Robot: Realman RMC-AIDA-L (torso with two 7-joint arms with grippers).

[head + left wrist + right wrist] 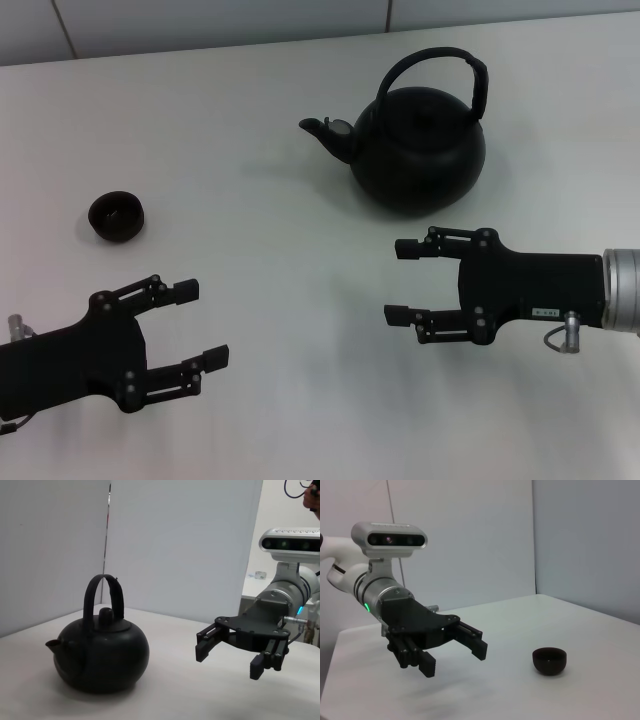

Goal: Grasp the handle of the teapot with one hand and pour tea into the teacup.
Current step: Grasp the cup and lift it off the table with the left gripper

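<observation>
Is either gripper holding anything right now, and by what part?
Nothing held. Left gripper and right gripper are both open above the table, clear of teapot and teacup.

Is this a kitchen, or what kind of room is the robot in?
Probably a lab or test room, not a kitchen. A bare white table holds only a round matte-black teapot and a small black handleless teacup, with plain white panel walls behind.
</observation>
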